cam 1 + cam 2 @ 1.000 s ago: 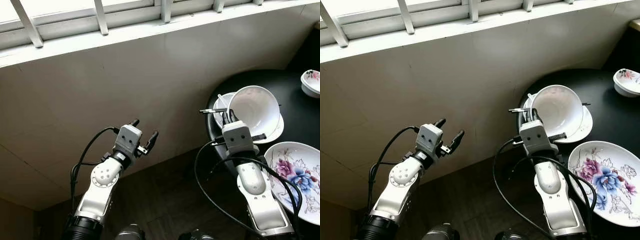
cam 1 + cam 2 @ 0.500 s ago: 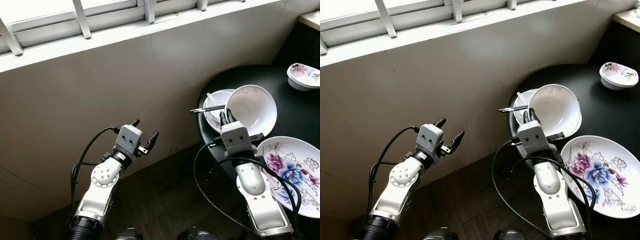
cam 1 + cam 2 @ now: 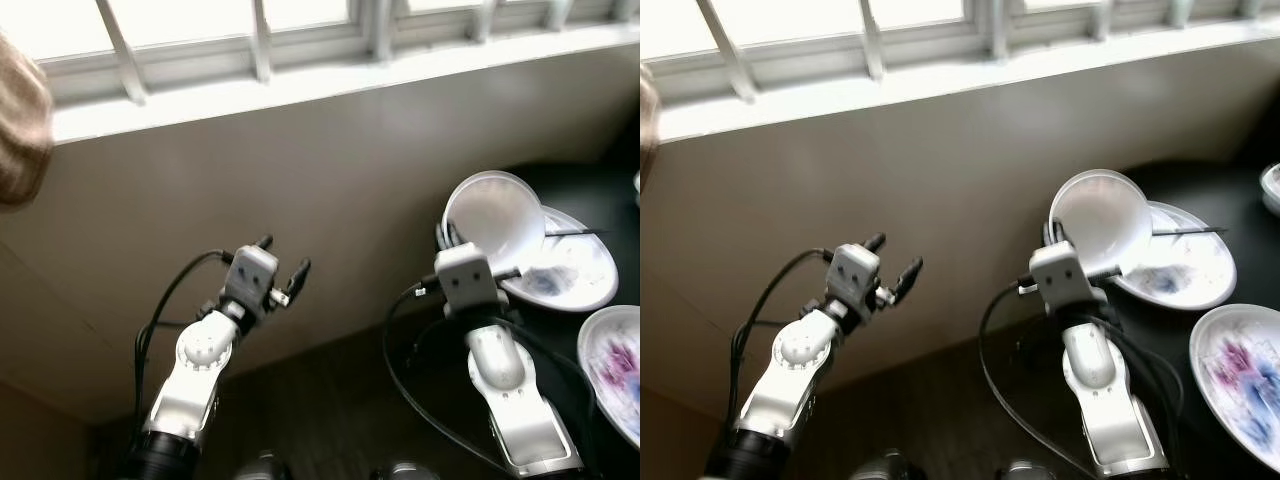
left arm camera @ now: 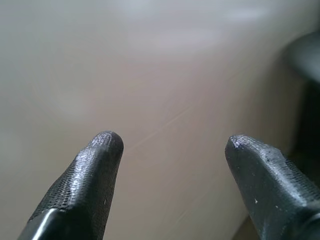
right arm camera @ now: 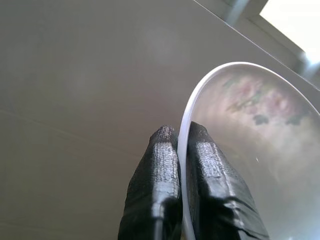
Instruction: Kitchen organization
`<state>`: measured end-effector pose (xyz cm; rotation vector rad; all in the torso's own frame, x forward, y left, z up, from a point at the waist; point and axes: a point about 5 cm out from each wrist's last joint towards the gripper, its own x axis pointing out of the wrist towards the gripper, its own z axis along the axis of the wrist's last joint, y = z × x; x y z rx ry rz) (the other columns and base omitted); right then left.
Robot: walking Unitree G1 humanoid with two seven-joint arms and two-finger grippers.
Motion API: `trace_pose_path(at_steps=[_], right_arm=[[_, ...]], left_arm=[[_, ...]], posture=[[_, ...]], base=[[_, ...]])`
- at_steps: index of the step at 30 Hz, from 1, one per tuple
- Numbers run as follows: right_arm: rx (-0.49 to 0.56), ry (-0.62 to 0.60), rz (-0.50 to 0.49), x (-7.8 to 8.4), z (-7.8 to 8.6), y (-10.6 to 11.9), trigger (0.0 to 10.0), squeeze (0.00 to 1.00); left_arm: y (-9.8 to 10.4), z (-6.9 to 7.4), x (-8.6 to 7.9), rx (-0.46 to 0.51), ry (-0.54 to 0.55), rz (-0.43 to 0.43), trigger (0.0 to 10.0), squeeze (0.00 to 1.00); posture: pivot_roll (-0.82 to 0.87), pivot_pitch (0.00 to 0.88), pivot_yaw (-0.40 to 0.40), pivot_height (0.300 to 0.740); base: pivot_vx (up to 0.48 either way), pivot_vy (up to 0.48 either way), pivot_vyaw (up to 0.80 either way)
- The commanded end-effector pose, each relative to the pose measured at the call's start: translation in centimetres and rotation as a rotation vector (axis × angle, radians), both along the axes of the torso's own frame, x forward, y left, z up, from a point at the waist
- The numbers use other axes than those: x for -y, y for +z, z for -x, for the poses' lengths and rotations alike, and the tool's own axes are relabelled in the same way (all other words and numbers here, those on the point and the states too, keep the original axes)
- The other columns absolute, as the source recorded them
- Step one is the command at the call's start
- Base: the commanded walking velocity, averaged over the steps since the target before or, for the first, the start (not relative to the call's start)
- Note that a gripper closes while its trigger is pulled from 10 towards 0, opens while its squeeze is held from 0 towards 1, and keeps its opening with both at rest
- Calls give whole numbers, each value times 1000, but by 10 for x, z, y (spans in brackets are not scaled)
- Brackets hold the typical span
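My right gripper [image 3: 447,236] is shut on the rim of a white bowl [image 3: 496,218], held tilted in the air over the left edge of a dark round table [image 3: 590,185]. In the right wrist view both fingers [image 5: 161,165] pinch the bowl's thin rim [image 5: 200,90], and a flower pattern shows on its inner wall. A white plate [image 3: 572,275] with chopsticks [image 3: 570,234] across it lies on the table just right of the bowl. My left gripper [image 3: 283,267] stands open in front of the beige wall with nothing between its fingertips [image 4: 102,145].
A flowered plate [image 3: 618,365] lies at the table's near right edge. A beige tiled wall [image 3: 250,170] runs under a white window sill with bars [image 3: 260,45]. Dark floor lies below. A blurred beige shape [image 3: 20,120] sits at the upper left.
The camera has swung and the picture is blurred. The bowl stays clamped in my right gripper and now sits left of the plate with chopsticks. The left arm has shifted a little.
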<state>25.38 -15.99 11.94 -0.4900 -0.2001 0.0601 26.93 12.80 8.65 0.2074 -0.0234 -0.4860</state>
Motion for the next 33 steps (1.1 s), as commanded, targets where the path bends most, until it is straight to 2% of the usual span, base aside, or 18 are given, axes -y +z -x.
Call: trace_pose_path(at_steps=[1,10,12,16,18,26,33], right_arm=[[14,3,12,1,0,3,0,0],[-13,28,-1,-2,0,-2,0,0],[-92,69,-15,-7,0,-12,0,0],[-153,69,-30,-8,-1,-19,0,0],[-281,46,-50,-4,-2,-34,0,0],[-392,34,-112,-1,-1,-46,0,0],[-400,40,-111,-1,-3,-46,0,0]], left_arm=[[-3,2,2,-8,-3,3,10000,0],[-4,2,2,-9,-4,-4,10000,0],[-4,2,2,-11,-4,-9,10000,0],[-5,2,2,-12,-5,-12,10000,0],[-5,2,2,-12,-5,-14,10000,0],[-5,1,2,-18,-3,-20,10000,0],[-5,1,3,-19,-3,-22,10000,0]], posture=[[51,0,-13,740],[53,0,-15,740],[53,0,-14,740],[53,0,-14,740],[53,0,-14,740],[52,0,-14,740],[53,0,-15,740]], base=[[0,0,800],[0,0,800],[0,0,800],[0,0,800],[0,0,800],[0,0,800],[0,0,800]])
